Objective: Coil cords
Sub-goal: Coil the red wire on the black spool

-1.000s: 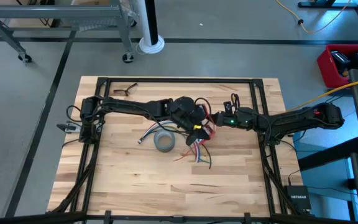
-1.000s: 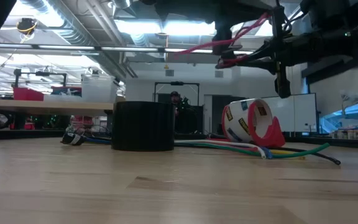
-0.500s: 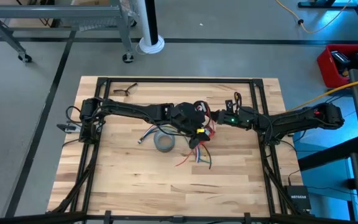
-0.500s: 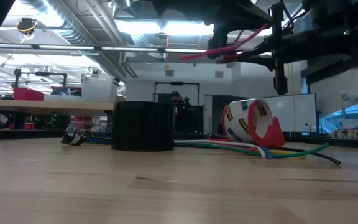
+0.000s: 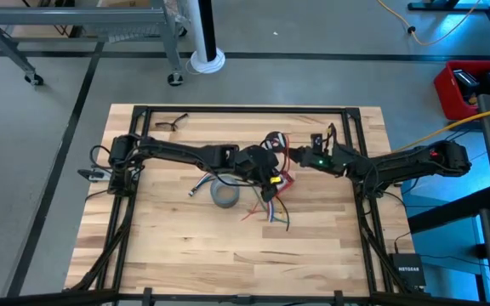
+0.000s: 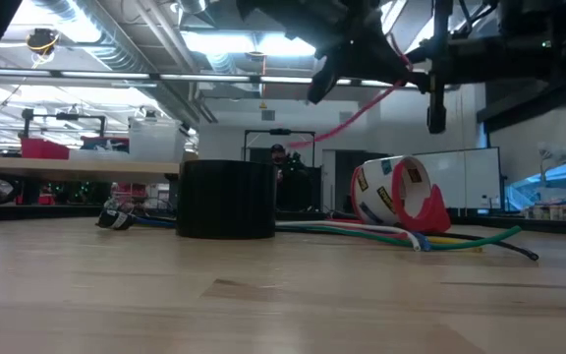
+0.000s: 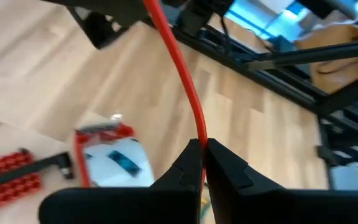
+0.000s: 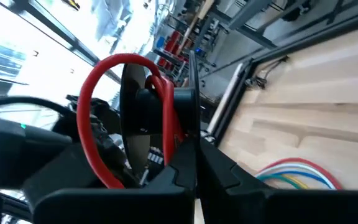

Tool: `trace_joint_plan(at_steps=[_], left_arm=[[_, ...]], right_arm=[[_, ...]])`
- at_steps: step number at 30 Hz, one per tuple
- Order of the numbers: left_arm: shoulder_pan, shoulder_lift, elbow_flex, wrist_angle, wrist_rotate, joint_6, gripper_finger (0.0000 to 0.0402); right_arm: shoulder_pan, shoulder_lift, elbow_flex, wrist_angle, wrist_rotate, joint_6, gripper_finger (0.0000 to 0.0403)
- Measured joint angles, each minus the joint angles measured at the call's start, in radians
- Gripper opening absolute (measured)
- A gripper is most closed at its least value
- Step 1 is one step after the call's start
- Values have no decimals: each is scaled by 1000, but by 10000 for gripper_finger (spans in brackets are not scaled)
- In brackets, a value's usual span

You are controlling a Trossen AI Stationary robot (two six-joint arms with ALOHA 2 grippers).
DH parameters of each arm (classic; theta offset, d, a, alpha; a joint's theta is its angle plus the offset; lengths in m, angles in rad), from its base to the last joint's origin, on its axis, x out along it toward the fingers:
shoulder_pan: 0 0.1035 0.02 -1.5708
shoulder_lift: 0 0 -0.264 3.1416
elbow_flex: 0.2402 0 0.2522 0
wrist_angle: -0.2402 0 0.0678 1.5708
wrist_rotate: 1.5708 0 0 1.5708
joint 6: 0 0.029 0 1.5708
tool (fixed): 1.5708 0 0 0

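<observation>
I have the red cord (image 7: 188,93) lifted above the middle of the table (image 5: 185,255). My left gripper (image 7: 202,149) has its jaws clamped on one stretch, and my right gripper (image 8: 188,155) has its jaws clamped on the rim of a black spool with the cord looped around it. The grey tape roll (image 5: 225,195) lies below, beside loose coloured cords (image 6: 460,239).
</observation>
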Motion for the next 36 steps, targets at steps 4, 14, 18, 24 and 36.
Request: trace_joint_plan(at_steps=[4,14,18,24,36], left_arm=[[-9,0,0,0,-77,18,1],[-13,0,0,-46,-142,25,1],[-27,0,0,-75,-258,1,1],[-53,0,0,-125,-325,-50,1],[-91,-28,0,-220,-450,-91,1]], right_arm=[[0,0,0,22,0,0,3],[0,0,0,95,0,-23,3],[0,-12,0,95,-1,-36,3],[0,-83,0,58,-1,-98,3],[0,-350,0,-322,115,-157,3]])
